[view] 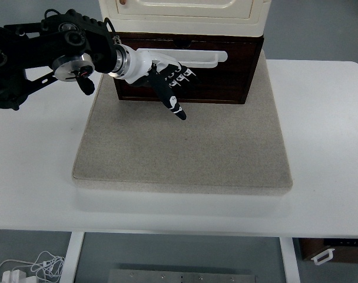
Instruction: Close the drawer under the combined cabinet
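The combined cabinet (pixel 185 15) stands at the back of a grey mat; its upper part is cream. Under it is the dark brown drawer (pixel 226 79) with a long white handle (pixel 205 57) across its front. The drawer front stands flush with the cream part in this steep view. My left hand (pixel 167 79) reaches in from the left and moves quickly in front of the left half of the drawer front, just below the handle. Its black fingers (pixel 184 75) are loosely extended in front of the wood and the thumb (pixel 174 105) points down to the right. It holds nothing.
The grey mat (pixel 185 147) lies on a white table (pixel 326 147). My black left arm (pixel 43 50) spans the table's back left. Cables (pixel 26 268) lie on the floor below the front edge, and a dark box (pixel 335 250) sits at the lower right.
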`<state>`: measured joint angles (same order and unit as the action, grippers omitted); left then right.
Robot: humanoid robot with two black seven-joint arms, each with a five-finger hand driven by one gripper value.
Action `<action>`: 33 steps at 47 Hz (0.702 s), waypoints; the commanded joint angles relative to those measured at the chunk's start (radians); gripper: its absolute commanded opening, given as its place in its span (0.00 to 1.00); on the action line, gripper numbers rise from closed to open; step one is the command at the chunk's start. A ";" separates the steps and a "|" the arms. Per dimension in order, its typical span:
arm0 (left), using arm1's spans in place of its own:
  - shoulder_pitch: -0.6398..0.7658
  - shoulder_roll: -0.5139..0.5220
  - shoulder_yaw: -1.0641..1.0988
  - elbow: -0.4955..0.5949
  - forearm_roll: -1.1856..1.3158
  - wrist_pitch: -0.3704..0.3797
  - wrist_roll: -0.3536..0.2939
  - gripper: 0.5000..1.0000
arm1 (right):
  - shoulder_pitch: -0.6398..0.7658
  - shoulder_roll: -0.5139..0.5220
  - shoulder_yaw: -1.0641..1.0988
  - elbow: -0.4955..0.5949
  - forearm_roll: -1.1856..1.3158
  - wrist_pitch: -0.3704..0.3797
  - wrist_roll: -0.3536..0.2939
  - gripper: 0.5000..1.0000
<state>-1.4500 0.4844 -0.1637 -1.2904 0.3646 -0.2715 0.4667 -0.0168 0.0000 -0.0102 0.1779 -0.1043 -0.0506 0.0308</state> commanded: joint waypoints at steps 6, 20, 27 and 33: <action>0.013 -0.007 -0.200 -0.010 -0.010 -0.098 -0.105 1.00 | 0.000 0.000 -0.001 0.000 0.000 0.000 0.000 0.90; 0.025 -0.084 -0.575 0.085 -0.050 -0.103 -0.186 1.00 | 0.000 0.000 -0.001 0.000 0.000 0.000 0.000 0.90; 0.025 -0.098 -0.753 0.175 -0.061 -0.101 -0.201 1.00 | 0.000 0.000 -0.001 0.000 0.000 0.000 0.000 0.90; 0.017 -0.096 -0.890 0.281 -0.067 -0.101 -0.227 1.00 | 0.000 0.000 -0.001 0.000 0.000 0.000 0.000 0.90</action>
<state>-1.4270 0.3874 -0.9803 -1.0688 0.3004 -0.3727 0.2601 -0.0171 0.0000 -0.0102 0.1779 -0.1043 -0.0506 0.0306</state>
